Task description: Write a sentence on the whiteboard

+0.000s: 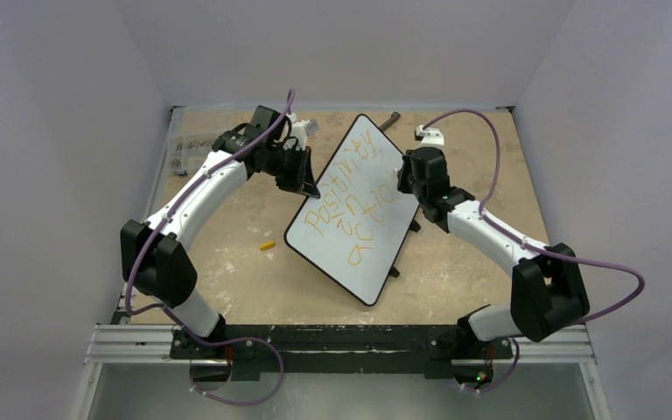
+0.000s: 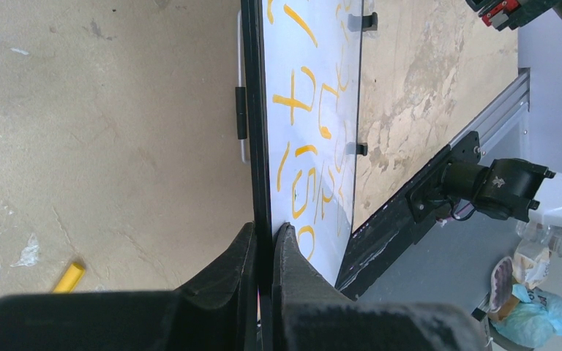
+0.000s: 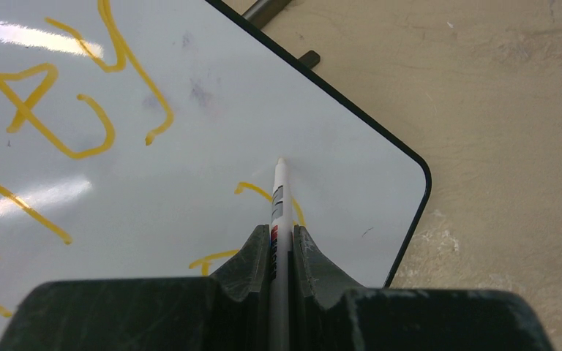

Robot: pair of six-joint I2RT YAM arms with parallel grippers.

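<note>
While the left gripper [image 2: 263,245] pinches the whiteboard [image 1: 350,258] at its edge, the right gripper [image 3: 282,241] clamps a marker [image 3: 281,186]. Its barrel hides part of the sentence [image 1: 354,201].

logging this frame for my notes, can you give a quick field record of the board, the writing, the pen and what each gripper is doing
whiteboard: set diagonally on the table
lettering: orange-yellow, three handwritten lines
left gripper: shut on the whiteboard's edge
right gripper: shut on a white marker
marker tip: pointing at the board near a rounded corner; contact unclear
loose item: small yellow piece on the table, left of the board
</note>
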